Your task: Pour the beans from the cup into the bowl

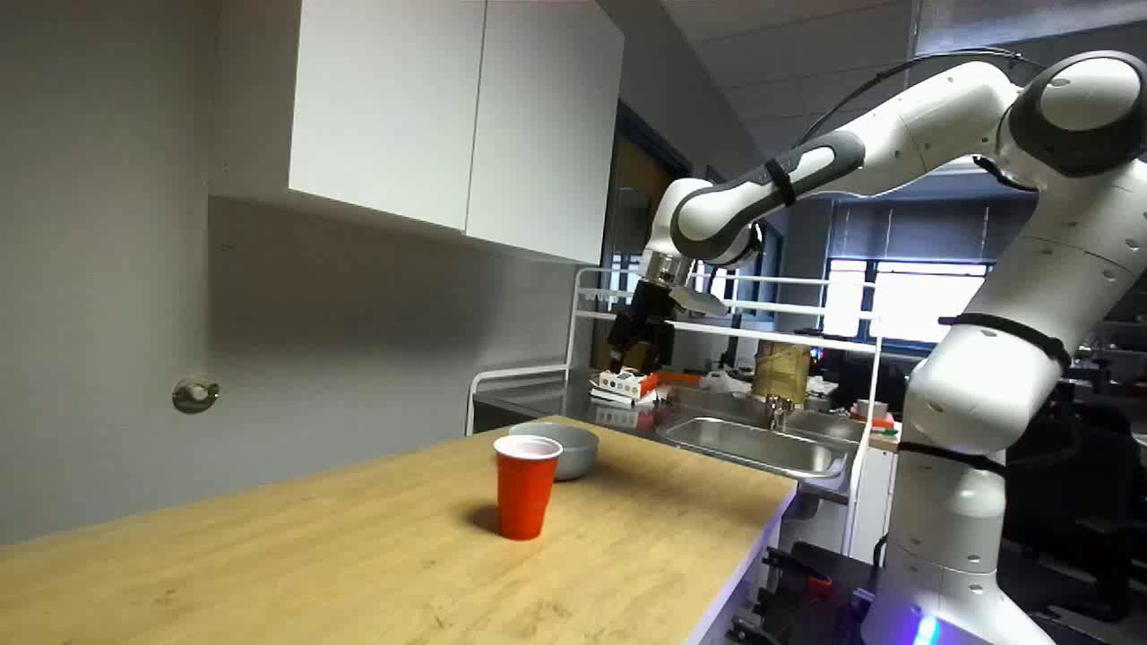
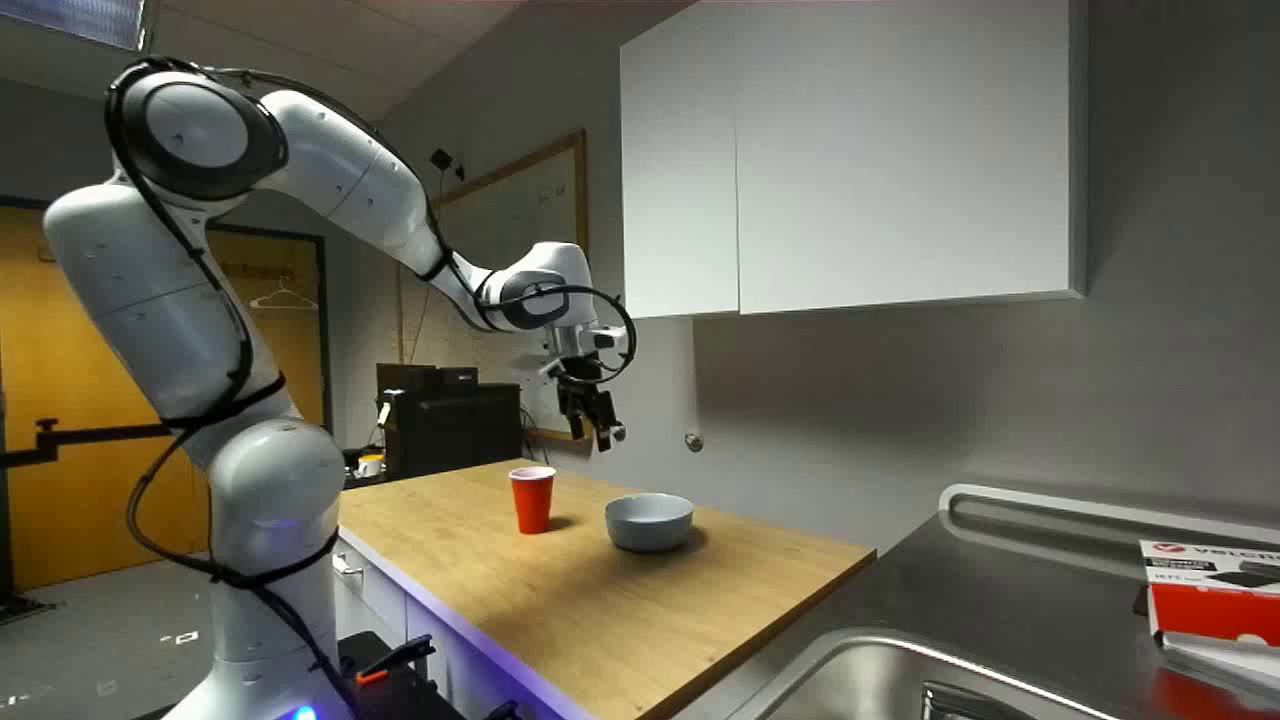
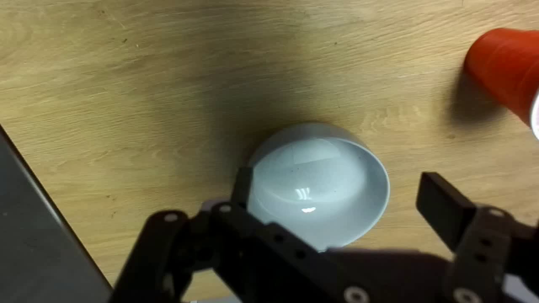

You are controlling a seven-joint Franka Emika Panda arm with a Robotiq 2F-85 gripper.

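- Wrist view: the gripper (image 3: 339,192) holds nothing, fingers (image 3: 443,210) spread; the cup (image 3: 505,73) stands upright at two o'clock from the bowl (image 3: 322,181).
- Lowering straight down could knock the bowl; squeezing too hard could buckle the cup; tilting too fast could scatter beans, unseen here.
- Wood-grain tabletop (image 3: 126,97) bears both; in an exterior view, a steel sink (image 2: 855,685) at four o'clock from the bowl, white cabinet (image 2: 880,150) at one.

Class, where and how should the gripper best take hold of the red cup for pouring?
Probably around mid-height of the red cup, the gripper coming level from the side facing the robot base rather than over the bowl. The cup stands upright, so a side hold should leave its mouth free; its walls widen upward, which should resist slipping.
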